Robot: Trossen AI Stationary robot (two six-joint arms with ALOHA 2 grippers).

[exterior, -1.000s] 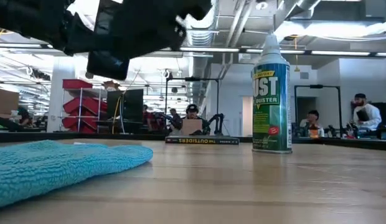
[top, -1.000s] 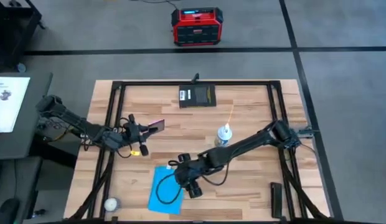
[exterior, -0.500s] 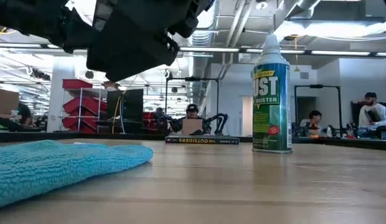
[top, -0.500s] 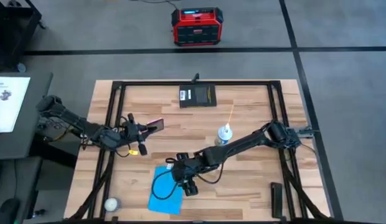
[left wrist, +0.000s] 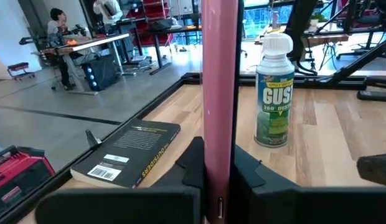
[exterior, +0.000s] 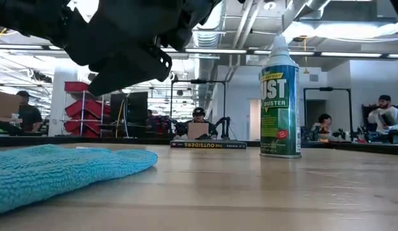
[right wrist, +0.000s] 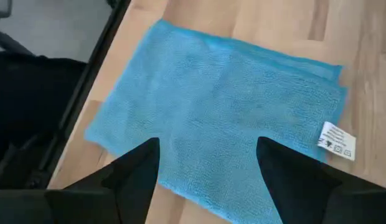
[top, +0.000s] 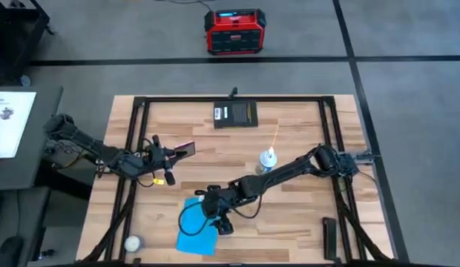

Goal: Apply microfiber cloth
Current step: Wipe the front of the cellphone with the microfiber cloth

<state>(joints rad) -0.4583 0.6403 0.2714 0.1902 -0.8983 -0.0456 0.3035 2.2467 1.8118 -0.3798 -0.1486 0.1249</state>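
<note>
The microfiber cloth (top: 196, 231) lies flat on the wooden counter (top: 304, 222) at its near edge, left of centre, with a small white tag (right wrist: 337, 141) at one corner. The right claw (top: 217, 219) sits over the cloth's right part; in the right wrist view its two fingers (right wrist: 134, 171) are spread wide apart above the blue fabric, holding nothing (whether they touch the cloth cannot be told). In the low view the cloth (exterior: 58, 170) rests at the left with the dark arm overhead.

The left claw (top: 178, 152) is at the left side of the counter, well apart from the cloth, closed on a pink-backed phone (left wrist: 219, 93) that stands upright between its fingers.

A duster spray can (top: 268, 161) stands upright near the counter's centre, right of the phone. A book (top: 236, 114) lies flat at the far edge. A small ball (top: 130, 242) rests at the near left corner, left of the cloth. On the floor beyond the counter stands a red case (top: 234, 31)
</note>
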